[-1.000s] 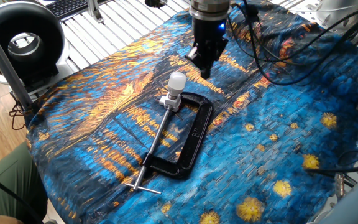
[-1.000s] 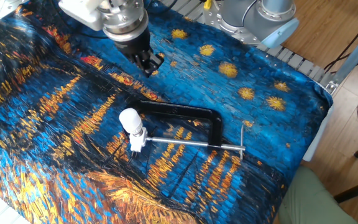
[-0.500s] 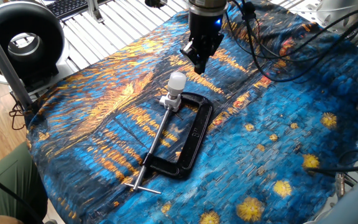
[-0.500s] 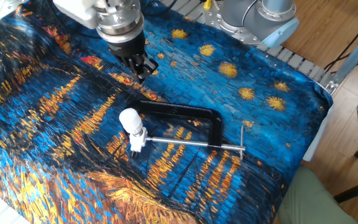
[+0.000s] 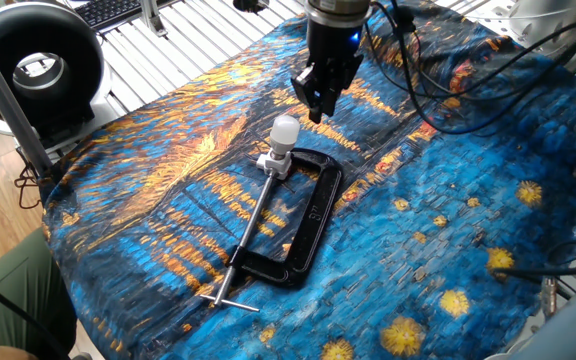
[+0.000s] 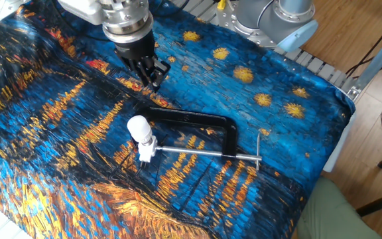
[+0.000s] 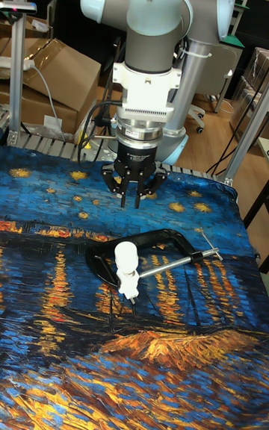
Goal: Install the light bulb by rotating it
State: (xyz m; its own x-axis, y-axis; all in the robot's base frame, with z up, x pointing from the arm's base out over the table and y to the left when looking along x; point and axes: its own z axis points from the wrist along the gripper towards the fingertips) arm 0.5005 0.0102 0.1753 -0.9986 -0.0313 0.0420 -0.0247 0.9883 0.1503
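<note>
1. Bulb position: the light bulb [image 5: 285, 130] stands upright in a white socket base [image 5: 274, 162], which sits between the pads of a black C-clamp [image 5: 306, 220] lying flat on the painted cloth [image 5: 448, 220] that covers the surface. In the tall fixed view the light bulb [image 7: 125, 256] is near the middle of the cloth, with the clamp's screw bar [image 7: 175, 263] running off to the right
2. Claw state: the claw [image 7: 131, 198] hangs above the cloth on the far side of the bulb, apart from it, fingers partly spread and holding nothing. The other fixed view shows the claw [image 6: 150, 75] pointing downward with its tips clear of the clamp frame
3. Step in hand, as I judge it: bringing the claw over the globe before gripping it
4. Doing it well: centre the claw directly over the bulb's axis, so that later wrist rotation turns the bulb without pushing it sideways
5. Descend only to the widest part of the globe, with the tips staying above the socket
6. Close gently; frosted glass is likely slippery and fragile, so squeeze only enough to stop slip
7. Risk: an off-centre grip could tilt the bulb or drag the unfixed clamp across the cloth
</note>
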